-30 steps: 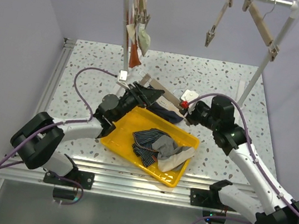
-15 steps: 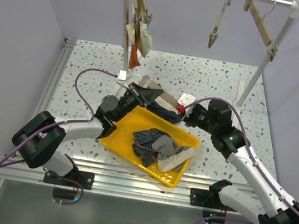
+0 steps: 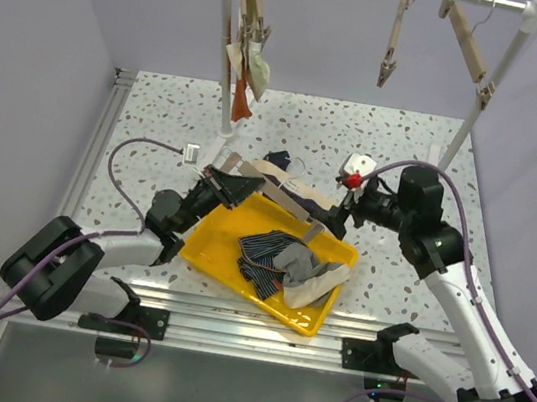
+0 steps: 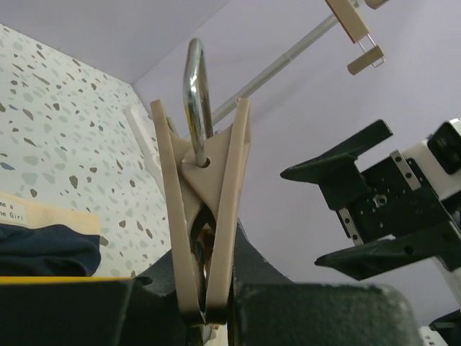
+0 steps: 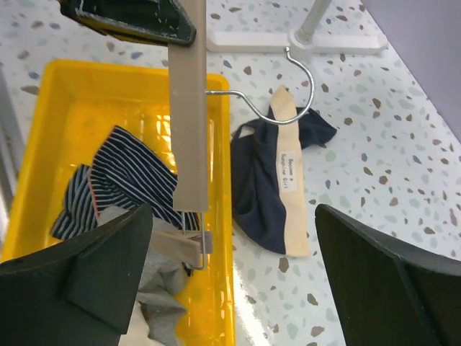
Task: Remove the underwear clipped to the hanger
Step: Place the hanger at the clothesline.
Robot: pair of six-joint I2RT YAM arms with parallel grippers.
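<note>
A wooden hanger [image 3: 279, 198] lies slanted over the yellow tray's far rim. My left gripper [image 3: 218, 185] is shut on the clip [image 4: 205, 216] at its left end. The hanger bar [image 5: 186, 108] and its wire hook [image 5: 299, 94] show in the right wrist view. The clip [image 5: 180, 245] at the other end hangs bare over the tray. Navy underwear [image 5: 270, 180] with a cream waistband lies on the table beside the tray. My right gripper [image 3: 340, 212] stands open above it, holding nothing. Pale green underwear [image 3: 258, 70] and orange-red underwear [image 3: 240, 106] hang clipped on the rack.
The yellow tray [image 3: 209, 245] holds striped navy underwear [image 3: 267, 246], a grey pair [image 3: 305, 262] and a cream pair [image 3: 322, 285]. Bare hangers [image 3: 390, 52] [image 3: 469, 44] dangle from the rack bar. Rack posts [image 3: 221, 42] [image 3: 480, 106] stand at the back.
My right gripper has opened and drawn back to the right. My left gripper has shut on the hanger's clip and pulled the hanger left over the tray. The navy underwear now lies loose on the table.
</note>
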